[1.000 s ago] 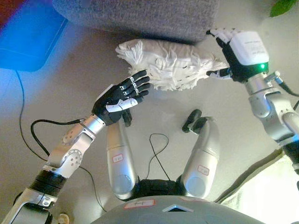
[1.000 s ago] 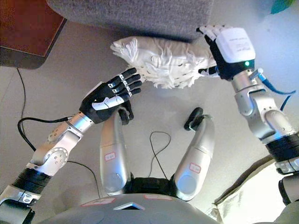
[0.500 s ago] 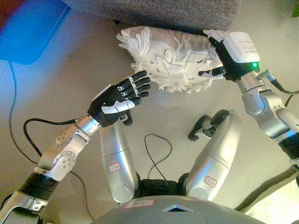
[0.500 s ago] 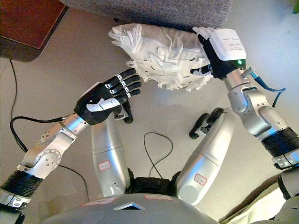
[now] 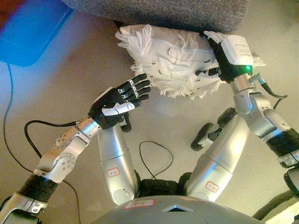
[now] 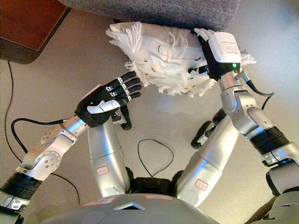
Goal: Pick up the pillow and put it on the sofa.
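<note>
A white fringed pillow [image 5: 175,58] lies on the floor against the front of a grey sofa [image 5: 177,11]; it also shows in the right eye view [image 6: 163,56]. My right hand [image 5: 223,56] rests on the pillow's right end, with fingers over its top edge and the thumb pressed into its side. My left hand [image 5: 120,99] is open, fingers straight, just off the pillow's lower left fringe, a small gap between them.
A dark brown cabinet corner [image 6: 30,25] stands at the upper left. The sofa's base runs along the top of both views. Beige floor [image 5: 56,93] lies to the left of the pillow.
The view has shifted. My right hand has moved left onto the pillow's right end and the pillow has tilted, showing more of its face. My left hand stays near the pillow's left fringe.
</note>
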Robot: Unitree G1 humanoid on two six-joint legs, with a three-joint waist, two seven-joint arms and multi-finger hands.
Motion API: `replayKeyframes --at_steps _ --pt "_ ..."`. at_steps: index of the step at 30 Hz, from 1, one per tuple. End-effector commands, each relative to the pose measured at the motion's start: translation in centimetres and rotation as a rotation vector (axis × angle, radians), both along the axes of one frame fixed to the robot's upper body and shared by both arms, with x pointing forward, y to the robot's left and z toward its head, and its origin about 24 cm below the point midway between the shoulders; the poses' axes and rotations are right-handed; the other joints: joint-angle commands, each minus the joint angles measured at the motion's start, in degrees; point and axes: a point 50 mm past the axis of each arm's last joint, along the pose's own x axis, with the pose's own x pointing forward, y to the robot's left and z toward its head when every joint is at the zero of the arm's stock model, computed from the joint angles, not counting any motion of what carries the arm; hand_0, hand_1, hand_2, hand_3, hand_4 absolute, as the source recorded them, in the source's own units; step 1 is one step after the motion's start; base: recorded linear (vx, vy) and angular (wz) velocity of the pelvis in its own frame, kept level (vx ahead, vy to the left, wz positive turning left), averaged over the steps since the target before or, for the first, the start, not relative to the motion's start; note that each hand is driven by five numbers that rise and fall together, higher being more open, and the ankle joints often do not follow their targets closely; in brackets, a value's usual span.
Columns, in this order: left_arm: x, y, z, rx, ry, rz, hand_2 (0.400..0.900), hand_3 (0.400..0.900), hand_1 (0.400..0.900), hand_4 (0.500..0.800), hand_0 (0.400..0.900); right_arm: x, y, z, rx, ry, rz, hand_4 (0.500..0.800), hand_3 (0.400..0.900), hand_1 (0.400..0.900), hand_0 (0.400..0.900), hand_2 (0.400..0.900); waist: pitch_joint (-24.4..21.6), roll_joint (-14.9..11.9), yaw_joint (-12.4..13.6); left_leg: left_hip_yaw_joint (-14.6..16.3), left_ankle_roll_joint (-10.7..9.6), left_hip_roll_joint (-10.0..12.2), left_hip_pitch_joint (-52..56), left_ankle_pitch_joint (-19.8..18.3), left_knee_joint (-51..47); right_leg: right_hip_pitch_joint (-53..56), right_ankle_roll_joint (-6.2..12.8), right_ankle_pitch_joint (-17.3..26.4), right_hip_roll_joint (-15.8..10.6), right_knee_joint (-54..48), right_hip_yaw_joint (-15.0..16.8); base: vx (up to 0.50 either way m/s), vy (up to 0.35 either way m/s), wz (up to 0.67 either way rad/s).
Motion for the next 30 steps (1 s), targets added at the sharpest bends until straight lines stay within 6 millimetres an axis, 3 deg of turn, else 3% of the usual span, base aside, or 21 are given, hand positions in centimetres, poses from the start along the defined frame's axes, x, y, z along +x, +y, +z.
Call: replayKeyframes --at_steps 1,10,15,16,23,30 --pt "0.0 -1.6 2.6 -0.123 -0.113 -0.066 0.9 0.9 0.9 0.8 0.9 1.6 -1.2 6.3 -0.042 -0.249 -0.082 0.8 0.9 0.9 0.9 0.9 -0.1 3.1 1.6 -7.5 0.6 3.7 5.6 -9.7 3.5 -4.4 -2.74 9.9 1.8 -5.2 1.6 0.08 0.007 0.06" --pt "-0.3 -1.8 1.5 -0.116 -0.055 -0.073 0.9 0.9 0.9 0.8 0.9 3.1 -2.5 5.1 -0.087 -0.097 -0.247 0.8 0.9 0.9 0.9 0.9 -0.1 3.9 3.0 -8.4 0.7 3.7 6.6 -8.3 3.6 -2.7 -3.1 10.5 0.0 -5.0 2.3 0.06 -0.016 0.04" --pt "-0.1 -2.4 1.5 -0.107 -0.042 -0.075 0.9 0.9 0.9 0.8 0.9 4.0 -1.8 4.8 -0.045 0.031 -0.273 0.8 0.9 0.9 0.9 0.9 -0.1 3.9 3.6 -9.1 0.6 3.8 6.4 -8.3 4.6 -2.9 -3.31 10.8 -0.3 -4.6 2.7 0.02 -0.006 0.0" --pt "0.0 -2.6 1.4 -0.106 -0.039 -0.082 0.9 0.9 0.9 0.8 0.9 4.2 -1.6 4.7 -0.037 0.066 -0.273 0.5 0.4 0.4 0.4 0.4 -0.1 3.9 3.7 -9.1 0.6 3.7 6.5 -8.2 4.6 -2.9 -3.42 10.8 -0.5 -4.5 2.7 0.0 0.0 0.0" --pt "0.2 -3.3 1.3 -0.106 -0.03 -0.083 0.9 0.9 0.9 0.8 0.9 4.8 0.0 5.4 0.028 0.09 -0.25 0.5 0.4 0.4 0.4 0.4 -0.1 4.0 4.2 -8.6 0.7 3.3 7.9 -7.5 2.4 -1.3 -3.4 11.7 -0.6 -7.0 1.7 0.0 0.005 -0.02" --pt "0.8 -3.7 2.0 -0.109 -0.088 -0.04 0.9 0.9 0.9 0.8 0.9 4.3 1.7 6.3 0.125 0.004 -0.162 0.5 0.4 0.4 0.4 0.4 -0.1 2.8 3.6 -5.3 1.0 3.9 13.8 -5.6 -7.7 5.5 -2.37 14.8 -0.4 -19.1 -3.4 -0.05 0.0 -0.09"
